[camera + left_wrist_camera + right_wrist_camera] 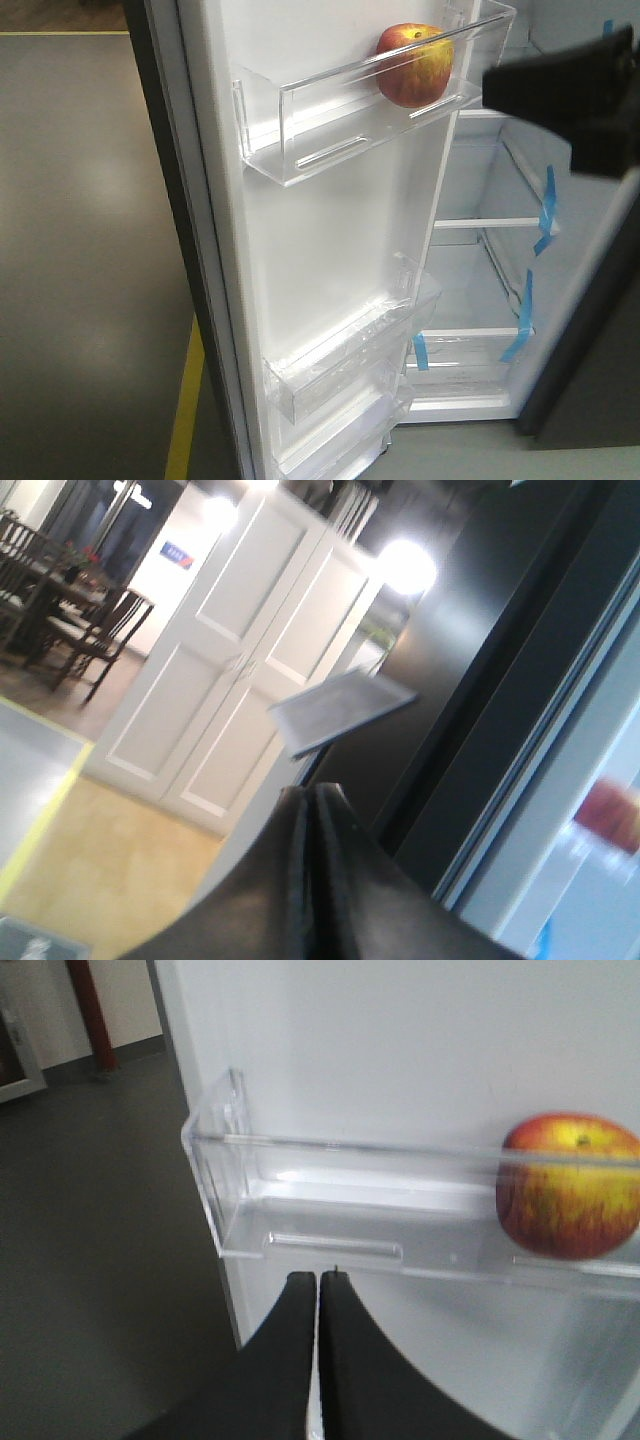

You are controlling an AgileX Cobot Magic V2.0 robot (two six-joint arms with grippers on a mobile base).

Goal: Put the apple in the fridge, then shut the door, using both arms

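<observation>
Apple (414, 66) sits in the door (300, 250) top clear bin (330, 130), on the bin surface at the edge nearest the fridge (470, 180) interior. Door is wide open. Right fingers (305, 1295) pressed together, empty, just below the bin front wall, apart from the apple. Left fingers (298, 810) also closed, empty, beside the door's dark outer face.

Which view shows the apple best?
Exterior front-facing: the apple sits whole in the top door bin. Right wrist shows it close but soft, against the frame edge; left wrist shows only a red blur.
</observation>
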